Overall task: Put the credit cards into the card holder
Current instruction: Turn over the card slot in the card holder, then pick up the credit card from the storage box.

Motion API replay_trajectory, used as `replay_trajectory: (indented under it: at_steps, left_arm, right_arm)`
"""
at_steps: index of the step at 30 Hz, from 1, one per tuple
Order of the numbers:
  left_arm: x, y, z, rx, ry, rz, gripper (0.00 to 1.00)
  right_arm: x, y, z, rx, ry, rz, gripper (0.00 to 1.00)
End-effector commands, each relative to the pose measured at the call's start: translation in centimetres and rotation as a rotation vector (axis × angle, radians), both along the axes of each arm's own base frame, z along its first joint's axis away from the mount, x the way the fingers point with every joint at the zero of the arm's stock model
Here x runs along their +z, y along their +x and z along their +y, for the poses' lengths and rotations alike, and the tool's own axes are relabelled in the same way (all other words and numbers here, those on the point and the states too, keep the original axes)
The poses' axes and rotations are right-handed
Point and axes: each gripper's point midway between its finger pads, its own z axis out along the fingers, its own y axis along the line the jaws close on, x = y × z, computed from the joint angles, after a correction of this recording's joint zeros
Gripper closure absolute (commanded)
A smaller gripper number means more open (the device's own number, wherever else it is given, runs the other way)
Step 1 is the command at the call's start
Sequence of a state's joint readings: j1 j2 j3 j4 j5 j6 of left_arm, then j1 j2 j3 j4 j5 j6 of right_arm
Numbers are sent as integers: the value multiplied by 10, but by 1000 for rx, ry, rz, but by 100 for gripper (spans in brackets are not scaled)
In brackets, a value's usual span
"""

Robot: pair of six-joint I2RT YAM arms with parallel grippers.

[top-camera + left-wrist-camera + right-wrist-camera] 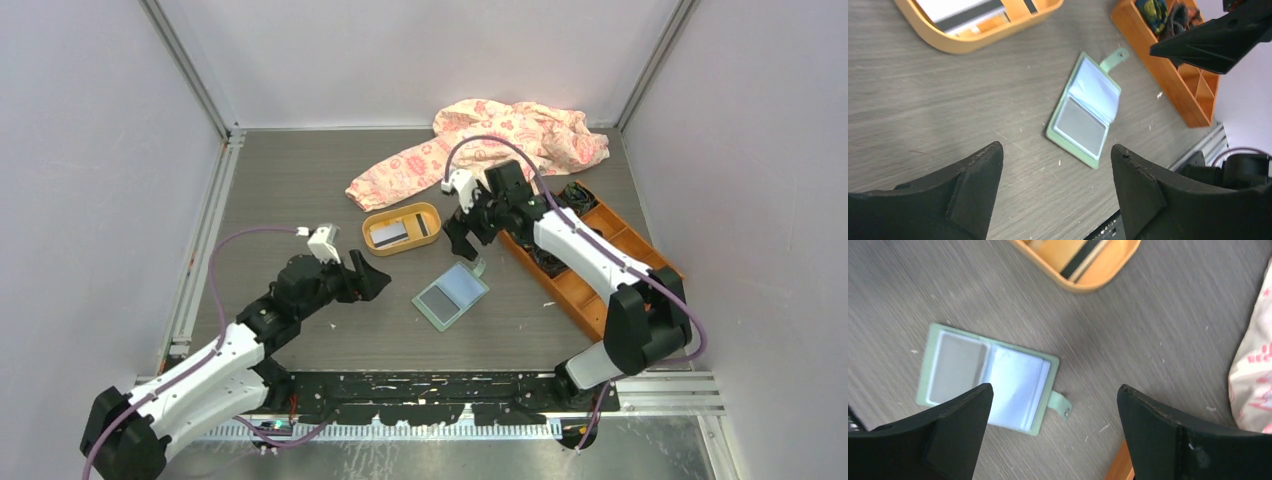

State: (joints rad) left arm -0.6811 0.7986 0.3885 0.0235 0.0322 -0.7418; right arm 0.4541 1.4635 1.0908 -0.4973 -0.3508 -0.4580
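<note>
The pale green card holder (pixel 451 294) lies open and flat on the table, its snap tab pointing away from the arms; it also shows in the left wrist view (pixel 1084 115) and the right wrist view (pixel 985 377). The credit cards (pixel 399 232), one white and one yellow-orange with dark stripes, lie in the orange oval tray (pixel 375 245). My left gripper (pixel 372 279) is open and empty, left of the holder. My right gripper (pixel 462 240) is open and empty, above the table between the tray and the holder. Both sets of jaws stand wide apart with nothing between them.
An orange compartmented box (pixel 588 268) with dark items runs along the right side under my right arm. A pink patterned cloth (pixel 480 145) lies at the back. Walls enclose the table on three sides.
</note>
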Motion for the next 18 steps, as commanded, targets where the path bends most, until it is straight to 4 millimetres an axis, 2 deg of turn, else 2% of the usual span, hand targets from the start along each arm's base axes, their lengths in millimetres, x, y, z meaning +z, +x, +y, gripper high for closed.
replay_trajectory:
  at_steps: [1, 4, 8, 13, 16, 18]
  left_arm:
    - [33, 17, 20, 35, 54, -78, 21]
    - [38, 31, 27, 45, 77, -54, 21]
    - [44, 50, 36, 40, 58, 0, 22]
    - [32, 72, 43, 75, 13, 51, 27]
    - [20, 84, 43, 87, -26, 97, 30]
    - [19, 95, 41, 91, -51, 102, 32]
  right_arm:
    - [65, 27, 49, 89, 198, -2, 1]
    - [77, 30, 81, 120, 325, 143, 1]
    - [77, 47, 119, 53, 480, 272, 6]
    - [50, 58, 150, -45, 512, 485, 19]
    - [26, 65, 156, -85, 466, 518, 25]
    - [11, 71, 157, -118, 436, 531, 28]
